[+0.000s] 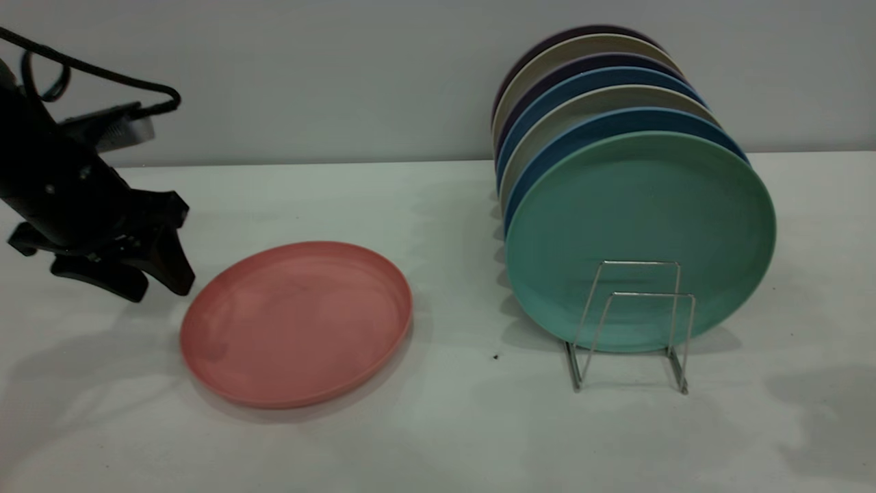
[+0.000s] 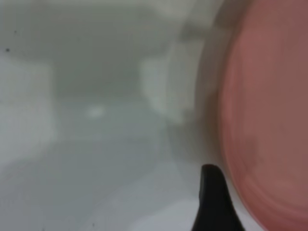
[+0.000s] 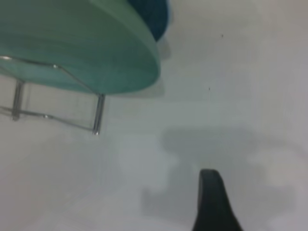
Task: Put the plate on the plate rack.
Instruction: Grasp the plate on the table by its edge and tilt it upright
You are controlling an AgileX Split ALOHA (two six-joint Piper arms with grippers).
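Plate (image 1: 296, 323) round, matte; plate rack (image 1: 633, 322) thin wire.

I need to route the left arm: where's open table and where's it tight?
Open: the strip between the pink plate and the rack, and the table in front of both. Tight: the left hand beside the pink plate, and the rack holding the green plate.

One dark fingertip (image 3: 214, 199) of the right gripper hangs over the bare white table (image 3: 231, 86). Well ahead of it and off to one side, the teal-green plate (image 3: 86, 43) stands on the plate rack (image 3: 96, 113), apparently with a blue plate (image 3: 154, 17) behind.
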